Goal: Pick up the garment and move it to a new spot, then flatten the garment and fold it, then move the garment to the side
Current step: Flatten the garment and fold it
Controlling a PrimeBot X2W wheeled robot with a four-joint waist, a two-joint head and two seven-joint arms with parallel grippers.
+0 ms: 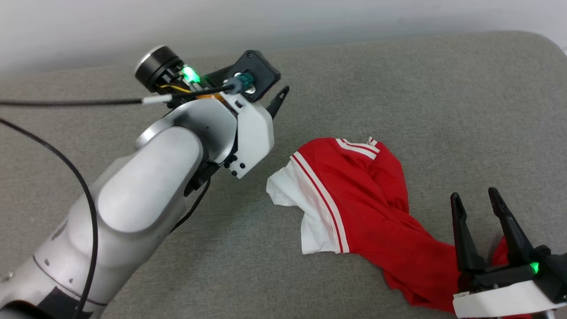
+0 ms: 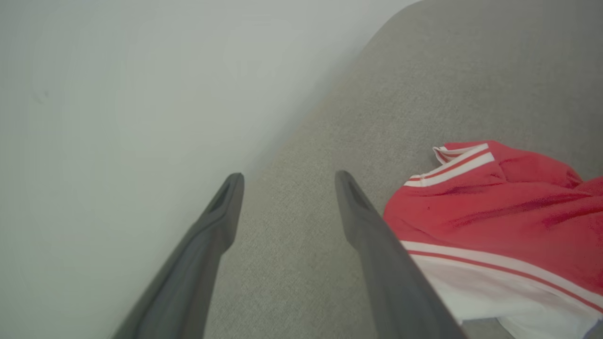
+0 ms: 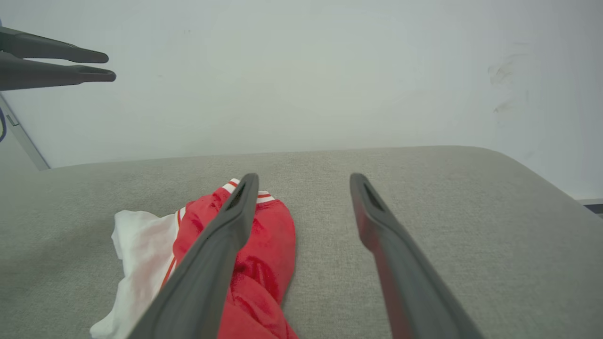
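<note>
Grey fabric surface (image 1: pixel 398 88) with rounded corner; pale plain wall (image 1: pixel 133 26) behind it

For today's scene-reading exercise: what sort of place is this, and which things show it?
Probably an indoor robot test room, not a lived-in home: a grey upholstered surface against a bare pale wall, with a crumpled red-and-white garment on it.
</note>
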